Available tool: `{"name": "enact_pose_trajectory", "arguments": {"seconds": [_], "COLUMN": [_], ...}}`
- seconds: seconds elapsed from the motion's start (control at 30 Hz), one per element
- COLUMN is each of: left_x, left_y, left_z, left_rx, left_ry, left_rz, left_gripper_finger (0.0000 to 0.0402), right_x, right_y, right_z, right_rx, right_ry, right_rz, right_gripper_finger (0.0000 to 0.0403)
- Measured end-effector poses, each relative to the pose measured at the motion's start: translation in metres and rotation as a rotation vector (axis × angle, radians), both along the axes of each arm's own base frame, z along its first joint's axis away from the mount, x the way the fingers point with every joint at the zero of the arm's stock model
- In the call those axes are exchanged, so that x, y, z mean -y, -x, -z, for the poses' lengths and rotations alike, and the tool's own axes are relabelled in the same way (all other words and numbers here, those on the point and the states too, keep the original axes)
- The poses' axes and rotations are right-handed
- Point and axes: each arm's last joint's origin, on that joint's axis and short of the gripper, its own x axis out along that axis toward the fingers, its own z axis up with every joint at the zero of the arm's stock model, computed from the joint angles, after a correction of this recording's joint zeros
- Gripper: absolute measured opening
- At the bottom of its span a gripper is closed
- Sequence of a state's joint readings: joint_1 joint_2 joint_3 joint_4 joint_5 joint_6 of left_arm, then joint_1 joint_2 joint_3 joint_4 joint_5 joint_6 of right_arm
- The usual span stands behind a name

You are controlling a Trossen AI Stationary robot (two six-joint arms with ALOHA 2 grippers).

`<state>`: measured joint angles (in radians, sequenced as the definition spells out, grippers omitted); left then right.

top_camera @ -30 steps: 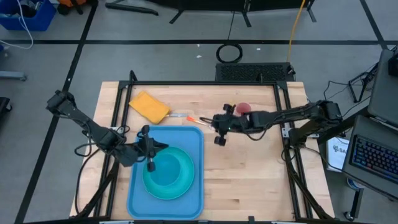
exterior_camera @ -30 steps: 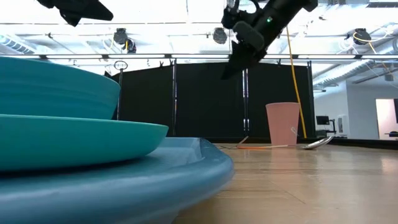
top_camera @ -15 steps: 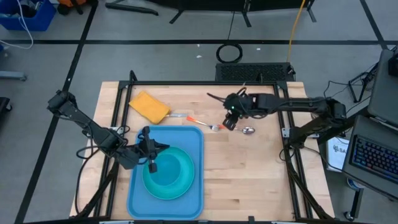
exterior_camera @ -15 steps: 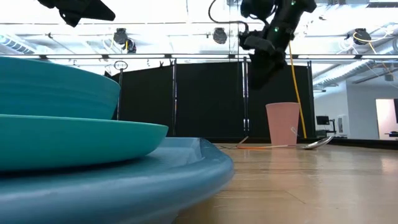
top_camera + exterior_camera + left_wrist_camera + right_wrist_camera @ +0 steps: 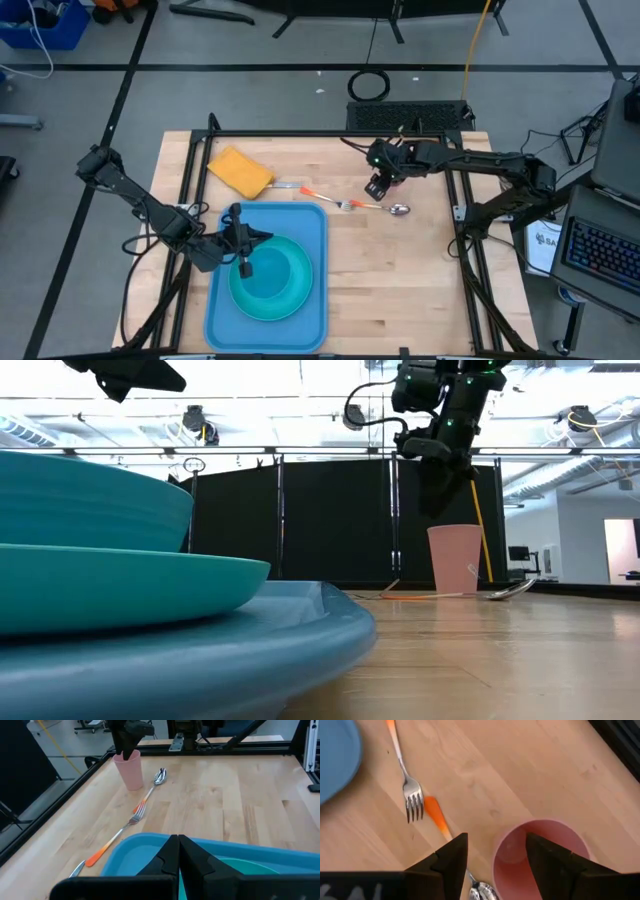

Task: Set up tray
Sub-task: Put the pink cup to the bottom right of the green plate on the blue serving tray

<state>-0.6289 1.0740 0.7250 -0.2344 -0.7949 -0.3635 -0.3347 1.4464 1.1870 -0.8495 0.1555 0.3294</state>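
The light-blue tray (image 5: 218, 300) lies at the near left and carries a turquoise plate (image 5: 262, 298) with a bowl (image 5: 282, 268) on it. My left gripper (image 5: 243, 262) hangs shut above the bowl's left rim. The pink cup (image 5: 540, 857) stands upright on its base on the wood at the far right and also shows in the low view (image 5: 455, 558). My right gripper (image 5: 496, 855) hovers open just above the cup, pointing steeply down. One finger is over the cup's mouth and the other is outside its rim.
An orange-handled fork (image 5: 325, 197) and a spoon (image 5: 392, 208) lie on the wood between the tray and the cup. A yellow sponge (image 5: 240, 170) sits at the far left. Bare wood spreads to the right of the tray.
My right gripper has swung from above the fork toward the table's far right and has tipped steeply downward, coming to hover over the pink cup. Nothing on the table has moved.
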Motion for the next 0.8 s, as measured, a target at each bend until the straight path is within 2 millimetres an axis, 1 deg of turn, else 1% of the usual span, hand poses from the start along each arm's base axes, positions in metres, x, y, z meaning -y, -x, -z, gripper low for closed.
{"name": "enact_pose_trajectory", "arguments": {"seconds": [0.23, 0.33, 0.8], "left_x": [0.0, 0.0, 0.0], "left_y": [0.0, 0.0, 0.0], "left_z": [0.0, 0.0, 0.0], "left_rx": [-0.002, -0.002, -0.002], "left_ry": [0.007, 0.007, 0.009], "left_rz": [0.005, 0.005, 0.004], "left_gripper_finger": [0.0006, 0.0006, 0.0006], "right_x": [-0.001, -0.001, 0.004], "right_y": [0.002, 0.004, 0.012], "right_z": [0.001, 0.006, 0.024], "right_rx": [-0.008, -0.015, -0.045], "right_ry": [-0.027, -0.057, -0.07], "right_rz": [0.037, 0.053, 0.086], "right_gripper_finger": [0.0194, 0.0194, 0.019]}}
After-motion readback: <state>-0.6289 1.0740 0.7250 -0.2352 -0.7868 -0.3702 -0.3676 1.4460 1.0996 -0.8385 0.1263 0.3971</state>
